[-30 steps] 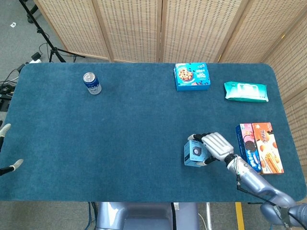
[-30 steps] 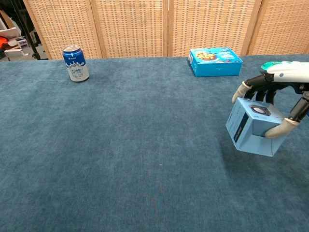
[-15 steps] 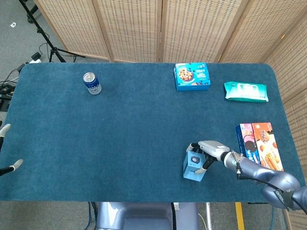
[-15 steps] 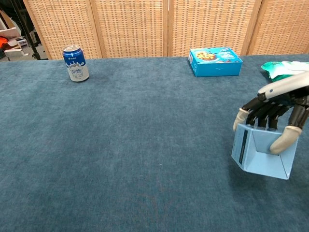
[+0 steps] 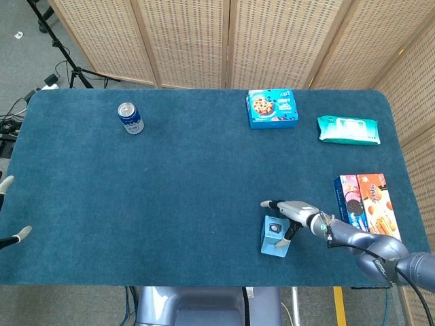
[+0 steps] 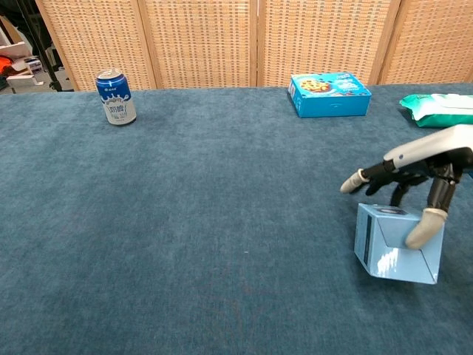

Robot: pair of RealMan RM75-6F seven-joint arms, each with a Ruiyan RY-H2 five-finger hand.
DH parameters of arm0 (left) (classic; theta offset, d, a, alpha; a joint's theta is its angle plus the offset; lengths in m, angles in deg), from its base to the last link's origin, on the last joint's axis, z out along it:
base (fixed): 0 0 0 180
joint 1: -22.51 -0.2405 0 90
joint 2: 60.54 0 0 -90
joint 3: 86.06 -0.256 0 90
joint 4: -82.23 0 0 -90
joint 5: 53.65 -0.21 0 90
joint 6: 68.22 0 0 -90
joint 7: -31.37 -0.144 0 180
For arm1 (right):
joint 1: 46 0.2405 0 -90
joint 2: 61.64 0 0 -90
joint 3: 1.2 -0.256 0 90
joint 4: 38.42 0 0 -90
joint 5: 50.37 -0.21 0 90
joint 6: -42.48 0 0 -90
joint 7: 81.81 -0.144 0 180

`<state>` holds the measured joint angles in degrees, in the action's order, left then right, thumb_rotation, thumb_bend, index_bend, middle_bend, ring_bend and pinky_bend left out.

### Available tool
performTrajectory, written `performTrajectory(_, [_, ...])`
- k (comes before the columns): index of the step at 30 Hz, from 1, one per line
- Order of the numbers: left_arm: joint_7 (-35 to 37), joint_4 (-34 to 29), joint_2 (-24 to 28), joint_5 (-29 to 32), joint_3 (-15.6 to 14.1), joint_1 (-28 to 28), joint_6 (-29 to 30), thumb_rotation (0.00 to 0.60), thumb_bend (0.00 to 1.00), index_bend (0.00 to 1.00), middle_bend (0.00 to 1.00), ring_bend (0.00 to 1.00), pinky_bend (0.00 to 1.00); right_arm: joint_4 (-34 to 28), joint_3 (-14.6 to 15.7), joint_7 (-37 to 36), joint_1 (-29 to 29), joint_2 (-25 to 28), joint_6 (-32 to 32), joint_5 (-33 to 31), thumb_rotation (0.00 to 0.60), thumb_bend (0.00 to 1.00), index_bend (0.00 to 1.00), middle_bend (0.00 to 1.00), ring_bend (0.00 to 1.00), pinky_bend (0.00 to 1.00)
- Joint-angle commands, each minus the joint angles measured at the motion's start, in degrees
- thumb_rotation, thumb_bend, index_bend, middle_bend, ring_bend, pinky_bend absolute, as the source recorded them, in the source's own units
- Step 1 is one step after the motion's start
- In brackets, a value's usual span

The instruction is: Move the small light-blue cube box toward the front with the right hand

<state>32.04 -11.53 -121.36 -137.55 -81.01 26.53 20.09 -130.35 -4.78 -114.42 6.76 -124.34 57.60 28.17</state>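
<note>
The small light-blue cube box (image 5: pixel 273 236) (image 6: pixel 388 248) stands tilted on the blue table (image 5: pixel 170 190), near its front edge and right of centre. My right hand (image 5: pixel 298 210) (image 6: pixel 423 166) hovers just over and to the right of it. Its fingers (image 6: pixel 369 176) stretch out leftward above the box top, clear of it. Only the thumb tip (image 6: pixel 420 227) still rests against the box's right front face. At the far left edge of the head view, two fingertips of my left hand (image 5: pixel 8 207) show, spread apart with nothing between them.
A blue drink can (image 5: pixel 130 117) (image 6: pixel 114 96) stands at the back left. A blue cookie box (image 5: pixel 272 109) (image 6: pixel 329 94) and a green wipes pack (image 5: pixel 348 130) (image 6: pixel 440 107) lie at the back right. Two snack boxes (image 5: pixel 368 207) lie right of my right hand.
The right hand lowered the box toward the front edge and set it tilted on the table. Its fingers then lifted off and straightened; only the thumb stays on it.
</note>
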Motion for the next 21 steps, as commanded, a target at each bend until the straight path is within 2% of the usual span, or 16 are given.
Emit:
performTrajectory(1, [0.07,0.06,-0.02,-0.09,0.0,-0.03,0.09,0.6,0.0,0.0,0.0,0.0,0.0,-0.51,-1.38,1.0,-2.2,0.23,5.86,-0.51,0.6,0.0,0.0,0.0,0.0,0.16])
performTrajectory(11, [0.0,0.03,-0.05,-0.49,-0.18,-0.13,0.3,0.6,0.0,0.0,0.0,0.0,0.0,-1.76,-2.65,1.74,-4.25,2.78,10.7,-1.21,0.6,0.0,0.0,0.0,0.0,0.14])
performTrajectory(15, [0.21,-0.01,0.02,-0.6,-0.22,-0.23,0.46,0.6,0.0,0.0,0.0,0.0,0.0,-4.01,-2.83,1.46,-6.27,4.39,14.68,0.65,0.6,0.0,0.0,0.0,0.0,0.12])
performTrajectory(17, [0.33,0.0,0.05,-0.59,-0.2,-0.29,0.56,0.6,0.0,0.0,0.0,0.0,0.0,-5.4,-2.7,1.84,-8.09,5.33,18.61,2.69,0.6,0.0,0.0,0.0,0.0,0.1])
performTrajectory(20, [0.63,0.09,0.1,-0.56,-0.17,-0.35,0.65,0.6,0.0,0.0,0.0,0.0,0.0,-6.15,-1.81,4.93,-13.14,5.39,29.68,7.52,0.6,0.0,0.0,0.0,0.0,0.06])
performTrajectory(21, [0.74,0.13,0.12,-0.55,-0.17,-0.37,0.65,0.6,0.0,0.0,0.0,0.0,0.0,-5.44,-1.28,7.46,-15.66,4.63,35.13,9.59,0.6,0.0,0.0,0.0,0.0,0.05])
